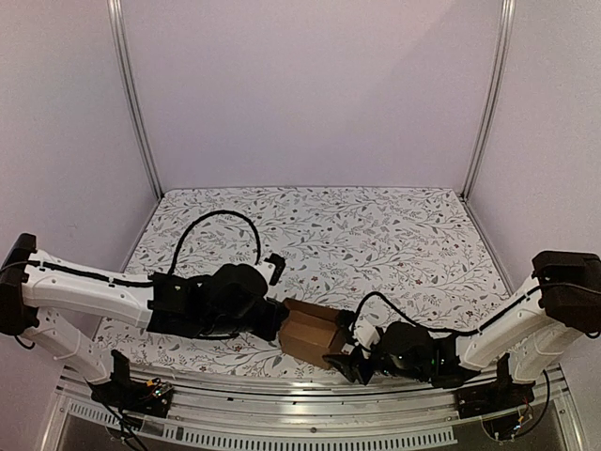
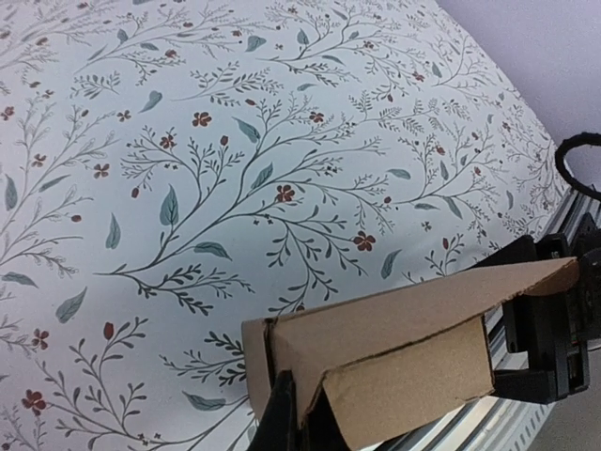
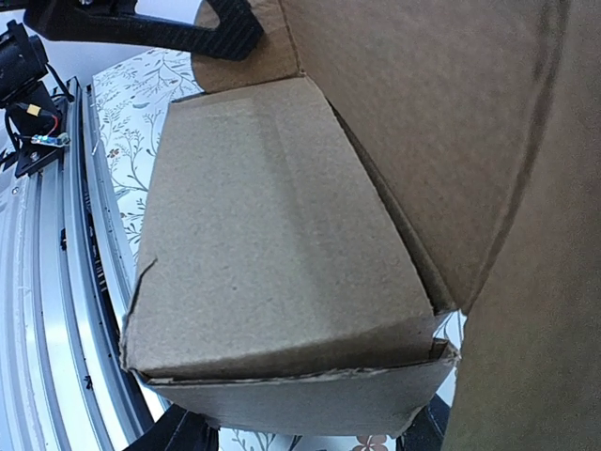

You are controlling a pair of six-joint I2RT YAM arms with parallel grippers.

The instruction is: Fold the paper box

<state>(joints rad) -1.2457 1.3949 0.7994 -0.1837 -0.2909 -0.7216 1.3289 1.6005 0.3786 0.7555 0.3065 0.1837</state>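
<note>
The paper box is a small brown carton, partly folded, lying near the table's front edge between both arms. My left gripper is at its left side. In the left wrist view this gripper is shut on a thin side wall of the box, with a flap hanging in front. My right gripper is at the box's near right corner. In the right wrist view the box fills the frame, and the gripper has a finger at each lower edge, closed across it.
The floral tablecloth covers the table. A metal rail runs along the near edge, close under the box. Upright frame posts stand at the back corners, with purple walls all round. A black cable loops above the left arm.
</note>
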